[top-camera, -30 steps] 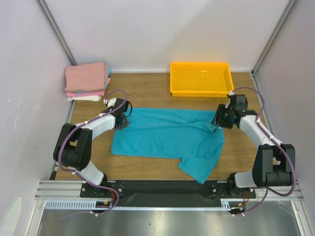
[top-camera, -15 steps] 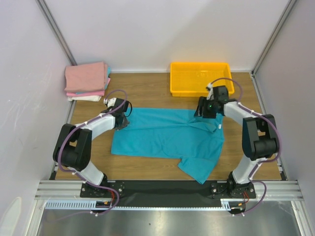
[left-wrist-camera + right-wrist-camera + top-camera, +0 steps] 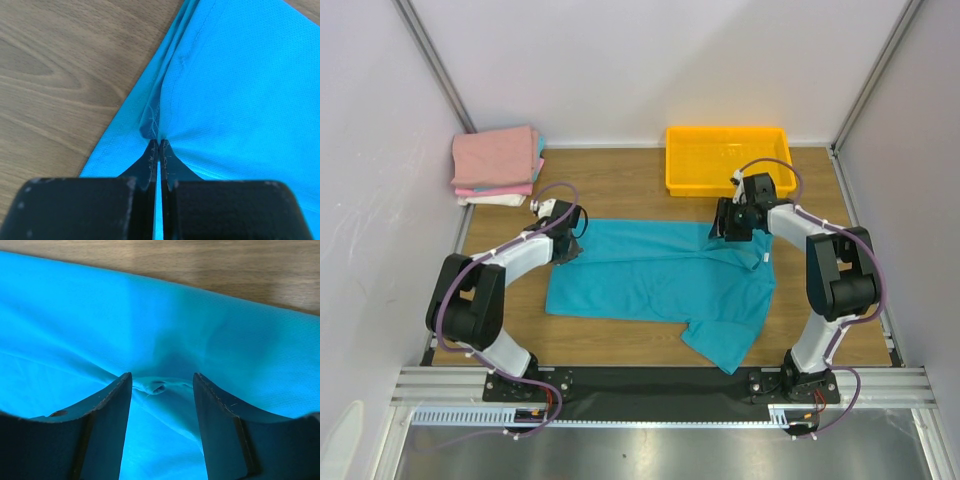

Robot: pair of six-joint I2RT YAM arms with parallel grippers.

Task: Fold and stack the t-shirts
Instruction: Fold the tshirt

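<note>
One teal tee [image 3: 660,275] lies spread: I see left fingers [image 3: 149,167] clenched on its edge, right fingers [image 3: 107,405] half open astride a wrinkle. One folded stack [image 3: 497,165], one tray [image 3: 728,190].

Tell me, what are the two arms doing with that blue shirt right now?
Left gripper shut on teal t-shirt, left edge. Right gripper open, straddling a pucker in from its far edge. Folded stack, yellow tray well aside.
</note>
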